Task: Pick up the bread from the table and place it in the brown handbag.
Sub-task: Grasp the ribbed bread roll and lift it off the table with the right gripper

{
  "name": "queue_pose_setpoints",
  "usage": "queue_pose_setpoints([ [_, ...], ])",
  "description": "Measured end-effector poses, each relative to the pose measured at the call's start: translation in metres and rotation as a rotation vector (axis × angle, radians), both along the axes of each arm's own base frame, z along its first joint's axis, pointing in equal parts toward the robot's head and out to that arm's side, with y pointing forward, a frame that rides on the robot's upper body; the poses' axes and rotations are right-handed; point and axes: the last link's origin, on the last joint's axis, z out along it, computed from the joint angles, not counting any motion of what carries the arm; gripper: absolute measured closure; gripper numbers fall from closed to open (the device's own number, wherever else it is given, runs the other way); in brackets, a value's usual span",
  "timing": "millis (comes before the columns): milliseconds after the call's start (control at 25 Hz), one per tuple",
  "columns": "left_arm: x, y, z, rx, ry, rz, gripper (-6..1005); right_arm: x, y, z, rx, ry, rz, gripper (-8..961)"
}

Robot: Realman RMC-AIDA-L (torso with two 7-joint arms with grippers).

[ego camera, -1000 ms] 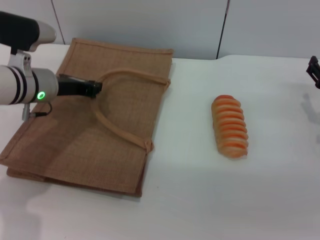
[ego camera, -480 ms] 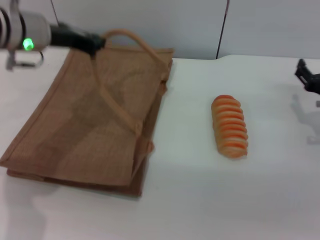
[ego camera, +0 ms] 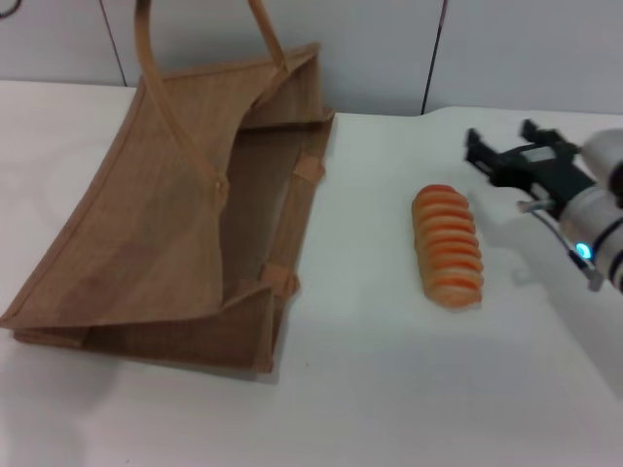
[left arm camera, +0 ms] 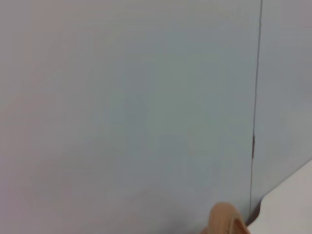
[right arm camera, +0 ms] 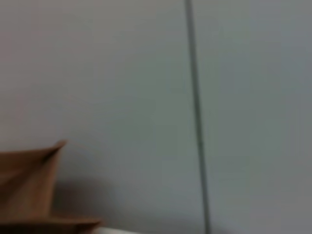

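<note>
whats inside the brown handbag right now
The brown handbag is pulled open by its handle; the visible interior shows only woven lining. Part of its inside is hidden by the top panel. The bread lies on the table.

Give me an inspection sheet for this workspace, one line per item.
Surface: white table, bare apart from the two job items.
Bread: bread lies flat on the table, right of the bag, untouched.
Bag: brown handbag has its upper side pulled up by one strap handle, mouth gaping toward the bread.
Clutter: nothing seen.
Right gripper: right gripper open, hovering just beyond the bread's far right end, not touching.
Left gripper: not in view; the handle runs out of the head view's top.
Cables: a thin cable on the right arm.
Surroundings: pale wall panels behind the table.
</note>
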Motion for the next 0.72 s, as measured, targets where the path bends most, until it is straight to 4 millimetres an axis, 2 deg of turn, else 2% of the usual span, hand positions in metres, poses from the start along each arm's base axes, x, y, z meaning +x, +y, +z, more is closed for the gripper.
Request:
queue_pose_setpoints([
  [240, 0.021, -0.008, 0.010, 0.010, 0.028, -0.056, 865, -0.044, -0.005, -0.008, -0.145, -0.059, 0.059, 128],
  [400, 0.030, -0.009, 0.012, 0.002, 0.032, -0.071, 862, -0.064, -0.008, 0.004, -0.191, -0.112, 0.031, 128],
  [560, 0.037, -0.011, 0.014, 0.021, 0.060, -0.079, 859, -0.073, -0.014, 0.016, -0.232, -0.163, -0.031, 127],
  [720, 0.041, -0.013, 0.017, 0.040, 0.097, -0.074, 855, -0.073, -0.022, 0.018, -0.301, -0.204, -0.110, 126],
])
